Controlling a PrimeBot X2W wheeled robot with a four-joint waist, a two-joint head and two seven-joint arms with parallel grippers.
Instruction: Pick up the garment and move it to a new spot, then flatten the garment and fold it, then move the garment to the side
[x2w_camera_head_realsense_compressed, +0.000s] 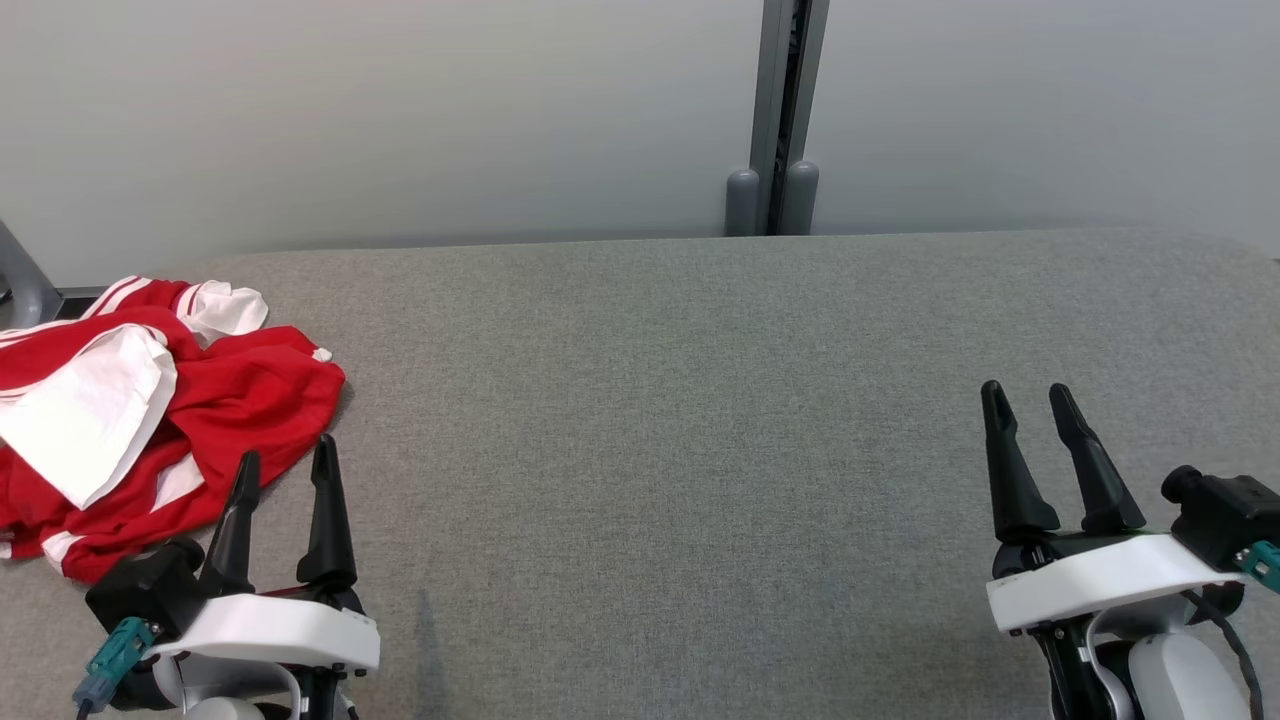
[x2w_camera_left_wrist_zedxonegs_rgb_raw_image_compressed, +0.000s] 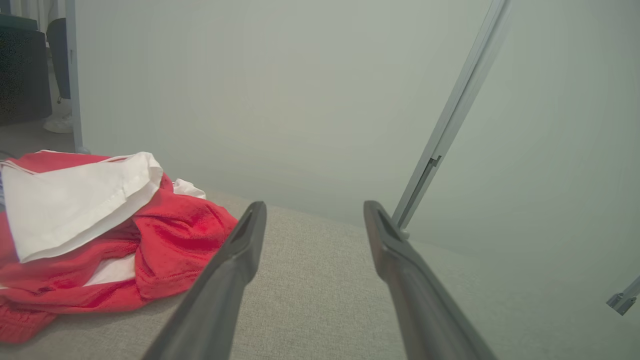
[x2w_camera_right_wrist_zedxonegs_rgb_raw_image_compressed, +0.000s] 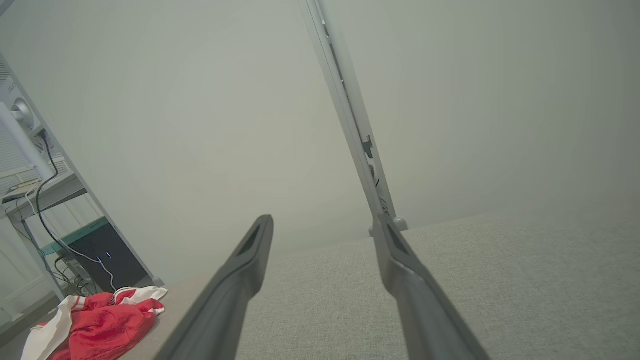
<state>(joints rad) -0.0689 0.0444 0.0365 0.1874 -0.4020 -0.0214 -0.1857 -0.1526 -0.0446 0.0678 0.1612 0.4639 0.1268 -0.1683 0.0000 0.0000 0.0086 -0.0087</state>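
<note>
The garment (x2w_camera_head_realsense_compressed: 150, 420) is a crumpled red piece with white stripes and white panels, heaped at the far left of the grey table (x2w_camera_head_realsense_compressed: 680, 420). My left gripper (x2w_camera_head_realsense_compressed: 285, 462) stands open just right of the garment's near edge, its fingers apart and holding nothing. The left wrist view has the garment (x2w_camera_left_wrist_zedxonegs_rgb_raw_image_compressed: 100, 235) to the left of those fingers (x2w_camera_left_wrist_zedxonegs_rgb_raw_image_compressed: 235, 270). At the lower right of the head view, far from the cloth, my right gripper (x2w_camera_head_realsense_compressed: 1028, 395) is open and empty. The right wrist view shows the garment (x2w_camera_right_wrist_zedxonegs_rgb_raw_image_compressed: 100, 325) small at the lower left.
A pale wall with a grey vertical post (x2w_camera_head_realsense_compressed: 785, 120) rises just behind the table's far edge. Left of the table, the right wrist view shows a shelf frame with cables (x2w_camera_right_wrist_zedxonegs_rgb_raw_image_compressed: 50, 210) and a dark box.
</note>
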